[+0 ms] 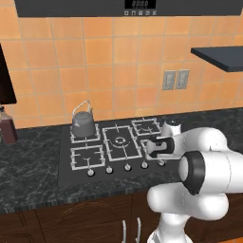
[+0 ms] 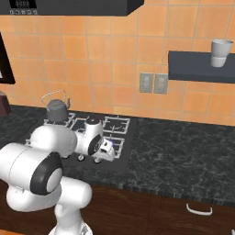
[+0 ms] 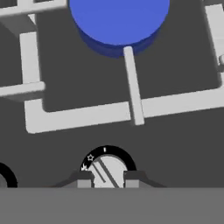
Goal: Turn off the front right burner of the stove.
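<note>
The front right burner's bright-blue disc (image 3: 118, 19) is at the top of the hand view, inside its grey wire grate (image 3: 133, 87). Below it, a round silver knob (image 3: 108, 171) with a tilted pointer line sits between my two fingertips (image 3: 84, 179), which press against its sides. My gripper (image 1: 161, 160) reaches down at the right end of the knob row on the black stove (image 1: 66, 176). Seen from the right base camera, the gripper (image 2: 100, 158) is at the stove's front edge, with the burner's grate (image 2: 118, 145) just beyond it.
A grey kettle (image 1: 83, 121) stands on the back left burner. Four more silver knobs (image 1: 127, 167) line the stove's front. A dark bottle (image 1: 7, 126) sits on the counter at the far left. A wall shelf (image 2: 202, 66) carries a white cup (image 2: 221, 52).
</note>
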You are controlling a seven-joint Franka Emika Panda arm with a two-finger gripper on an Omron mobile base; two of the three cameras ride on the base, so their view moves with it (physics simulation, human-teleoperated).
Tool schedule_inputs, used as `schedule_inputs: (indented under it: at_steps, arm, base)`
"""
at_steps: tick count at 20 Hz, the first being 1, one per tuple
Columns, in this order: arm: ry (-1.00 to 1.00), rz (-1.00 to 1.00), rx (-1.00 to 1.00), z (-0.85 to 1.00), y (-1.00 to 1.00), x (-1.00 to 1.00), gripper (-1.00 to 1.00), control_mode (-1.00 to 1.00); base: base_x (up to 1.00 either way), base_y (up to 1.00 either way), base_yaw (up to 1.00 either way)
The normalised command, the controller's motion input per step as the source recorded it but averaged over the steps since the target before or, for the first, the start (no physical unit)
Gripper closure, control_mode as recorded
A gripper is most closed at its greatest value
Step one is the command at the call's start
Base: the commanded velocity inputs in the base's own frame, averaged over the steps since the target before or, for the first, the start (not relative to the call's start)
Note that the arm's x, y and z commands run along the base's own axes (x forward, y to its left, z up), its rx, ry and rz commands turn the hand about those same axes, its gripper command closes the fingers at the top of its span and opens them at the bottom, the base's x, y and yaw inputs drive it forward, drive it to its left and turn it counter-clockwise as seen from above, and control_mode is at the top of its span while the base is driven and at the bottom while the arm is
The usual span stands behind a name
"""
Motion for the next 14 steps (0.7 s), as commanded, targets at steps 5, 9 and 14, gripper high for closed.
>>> schedule_inputs:
  at_steps: [5,9,14]
  arm:
    - [-0.03,-0.64,0.05,0.00,-0.14,-0.28,1.00,-1.00]
    - [0.00,-0.72,0.07,0.00,-0.22,-0.26,1.00,-1.00]
    - [0.00,-0.81,0.09,0.00,-0.22,-0.28,1.00,-1.00]
  base:
    - [0.00,0.00,0.00]
    - [0.00,0.00,0.00]
    - [0.00,0.00,0.00]
